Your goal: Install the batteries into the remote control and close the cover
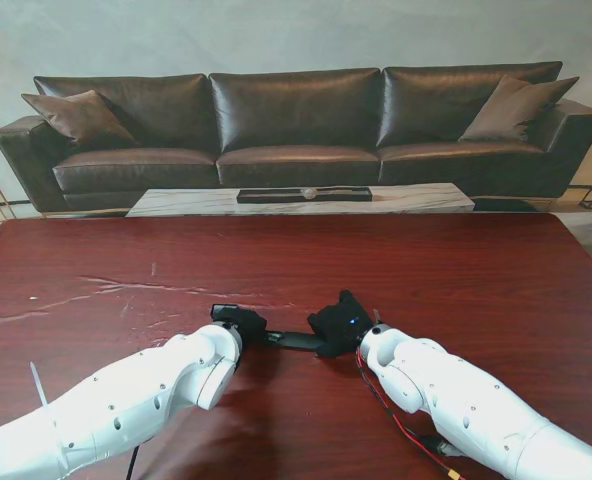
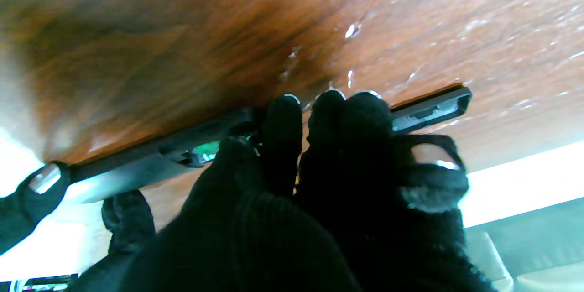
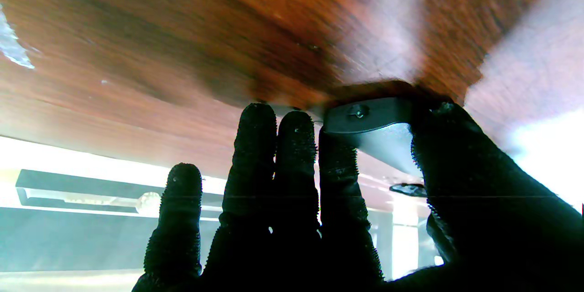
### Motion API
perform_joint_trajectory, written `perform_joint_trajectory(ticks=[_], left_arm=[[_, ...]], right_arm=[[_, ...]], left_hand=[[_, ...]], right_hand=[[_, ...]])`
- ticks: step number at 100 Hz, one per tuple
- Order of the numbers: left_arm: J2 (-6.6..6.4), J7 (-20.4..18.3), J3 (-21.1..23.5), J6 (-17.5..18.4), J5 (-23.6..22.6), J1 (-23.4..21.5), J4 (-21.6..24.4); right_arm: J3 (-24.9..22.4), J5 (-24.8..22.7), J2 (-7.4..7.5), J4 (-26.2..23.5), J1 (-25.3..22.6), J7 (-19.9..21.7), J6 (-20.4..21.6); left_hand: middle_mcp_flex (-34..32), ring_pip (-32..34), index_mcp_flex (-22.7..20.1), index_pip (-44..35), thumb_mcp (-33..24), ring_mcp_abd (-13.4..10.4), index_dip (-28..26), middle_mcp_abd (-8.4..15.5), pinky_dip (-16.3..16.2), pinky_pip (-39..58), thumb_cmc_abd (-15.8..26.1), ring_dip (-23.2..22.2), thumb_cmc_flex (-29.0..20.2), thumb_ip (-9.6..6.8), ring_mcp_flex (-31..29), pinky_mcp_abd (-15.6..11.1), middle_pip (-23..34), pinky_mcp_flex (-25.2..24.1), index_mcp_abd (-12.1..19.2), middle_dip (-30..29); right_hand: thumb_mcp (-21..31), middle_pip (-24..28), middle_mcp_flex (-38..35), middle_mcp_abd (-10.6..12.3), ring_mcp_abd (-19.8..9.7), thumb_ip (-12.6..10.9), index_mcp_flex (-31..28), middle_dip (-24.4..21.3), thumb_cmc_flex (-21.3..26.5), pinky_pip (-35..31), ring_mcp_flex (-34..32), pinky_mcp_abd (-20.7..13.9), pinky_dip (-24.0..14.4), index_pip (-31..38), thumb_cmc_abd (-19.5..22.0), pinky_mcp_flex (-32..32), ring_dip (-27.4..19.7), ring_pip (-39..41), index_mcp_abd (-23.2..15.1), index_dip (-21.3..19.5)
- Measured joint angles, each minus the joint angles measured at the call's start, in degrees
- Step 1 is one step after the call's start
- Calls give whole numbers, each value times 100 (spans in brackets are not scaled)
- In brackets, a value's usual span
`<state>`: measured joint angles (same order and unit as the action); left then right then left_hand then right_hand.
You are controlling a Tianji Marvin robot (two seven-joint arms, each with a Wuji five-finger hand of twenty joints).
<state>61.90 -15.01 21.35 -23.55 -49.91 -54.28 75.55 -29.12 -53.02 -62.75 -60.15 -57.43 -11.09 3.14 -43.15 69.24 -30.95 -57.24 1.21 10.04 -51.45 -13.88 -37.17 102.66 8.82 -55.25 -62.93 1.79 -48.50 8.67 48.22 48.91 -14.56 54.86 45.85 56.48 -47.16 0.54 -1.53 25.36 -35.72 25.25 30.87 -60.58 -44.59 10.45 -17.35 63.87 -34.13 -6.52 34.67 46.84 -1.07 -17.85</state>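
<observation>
Glossy red-brown table — dark leather sofa behind.

Remote control on table, between hands.

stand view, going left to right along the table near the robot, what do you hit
left hand → remote control → right hand
</observation>
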Motion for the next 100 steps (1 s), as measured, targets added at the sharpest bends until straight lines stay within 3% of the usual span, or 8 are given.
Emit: perform_joint_trajectory(ticks=[29,100], left_arm=[[-26,-116,-14,28,26,4,81],[16,-317,-526,-48,630,469,-47]], right_arm=[[4,3,-1,2,2,1,-21],[10,-1,1,29,14,-19,-24]], left_hand=[[-50,90,-77,-87,7,-1,-44,12,7,43,-3,4,0,0,-30,-2,45,15,-64,7],[-97,156,-92,-221,89,143,-68,-134,61,101,-1,43,-102,43,-63,89,45,20,-375,8]], right_hand=[[0,15,0,30,-3,0,2,1,0,0,27,0,0,0,0,5,0,0,0,0],[-23,41,3,69,-4,0,4,4,0,0,27,0,0,0,4,56,0,0,0,-14]])
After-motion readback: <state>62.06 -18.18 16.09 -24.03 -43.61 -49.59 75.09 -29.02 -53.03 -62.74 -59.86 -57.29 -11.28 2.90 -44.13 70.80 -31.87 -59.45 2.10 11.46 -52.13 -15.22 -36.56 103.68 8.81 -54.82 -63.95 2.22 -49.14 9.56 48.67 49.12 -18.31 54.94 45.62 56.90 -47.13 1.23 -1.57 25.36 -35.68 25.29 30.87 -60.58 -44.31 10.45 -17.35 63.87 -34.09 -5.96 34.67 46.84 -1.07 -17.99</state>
